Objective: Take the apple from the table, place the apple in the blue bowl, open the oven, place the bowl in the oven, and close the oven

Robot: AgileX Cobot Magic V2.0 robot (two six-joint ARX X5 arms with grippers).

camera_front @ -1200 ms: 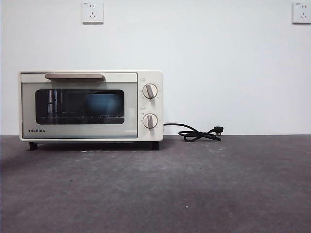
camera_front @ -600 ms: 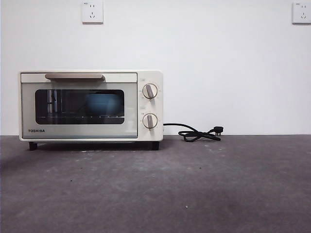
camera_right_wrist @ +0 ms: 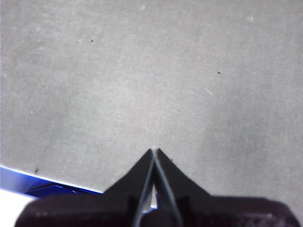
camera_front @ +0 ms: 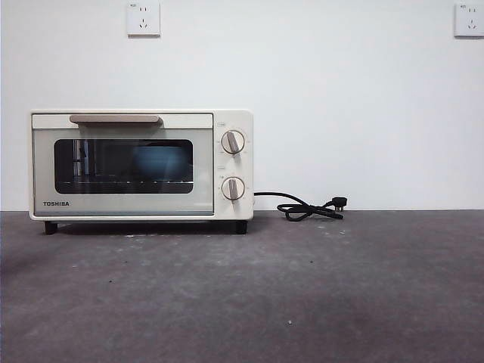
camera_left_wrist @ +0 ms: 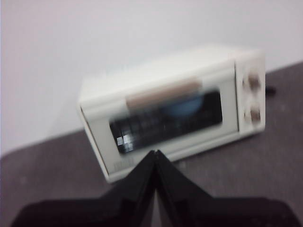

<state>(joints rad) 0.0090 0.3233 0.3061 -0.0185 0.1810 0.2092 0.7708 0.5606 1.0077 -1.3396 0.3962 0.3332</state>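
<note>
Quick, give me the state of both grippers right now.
Left gripper: shut, holding nothing, facing the closed oven from a distance.
Right gripper: shut, holding nothing, over bare table.

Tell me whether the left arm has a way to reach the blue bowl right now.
Probably not. The glossy blue bowl sits inside the cream-white toaster oven, behind its shut dark glass door. The left gripper, fingers shut, is apart from the oven; the door must be opened first.
</note>
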